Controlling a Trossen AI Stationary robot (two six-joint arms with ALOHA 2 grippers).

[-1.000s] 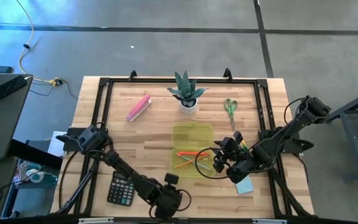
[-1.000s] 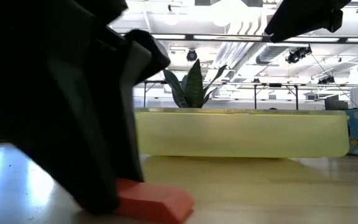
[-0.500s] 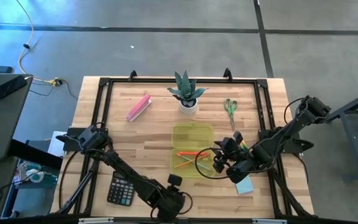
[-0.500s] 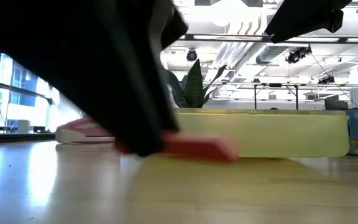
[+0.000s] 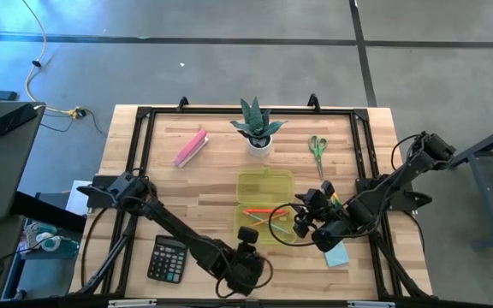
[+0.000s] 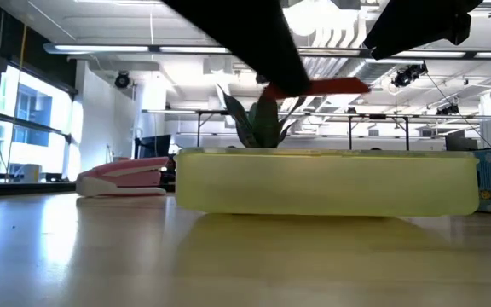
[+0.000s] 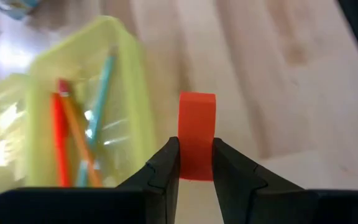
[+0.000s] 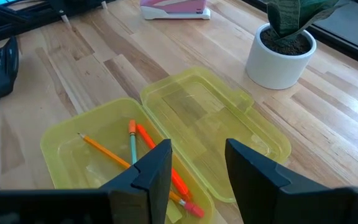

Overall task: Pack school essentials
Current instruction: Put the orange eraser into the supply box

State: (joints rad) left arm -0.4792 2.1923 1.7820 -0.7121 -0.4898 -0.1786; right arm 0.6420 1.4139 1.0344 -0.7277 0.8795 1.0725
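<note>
The translucent yellow-green plastic case (image 5: 264, 208) lies open mid-tabletop, lid flat, so items drop in; pencils already rest inside. The left tool (image 7: 196, 163), clamped on a small red-orange rectangular block (image 7: 197, 135), hangs just off the case's front edge, arm stretched low along the front. The right tool (image 8: 197, 163), fingers spread and empty, waits above the case's right side.

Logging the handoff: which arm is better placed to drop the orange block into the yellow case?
Left. Its gripper already grips the orange block beside the yellow case; the right gripper is open, holding nothing.
</note>
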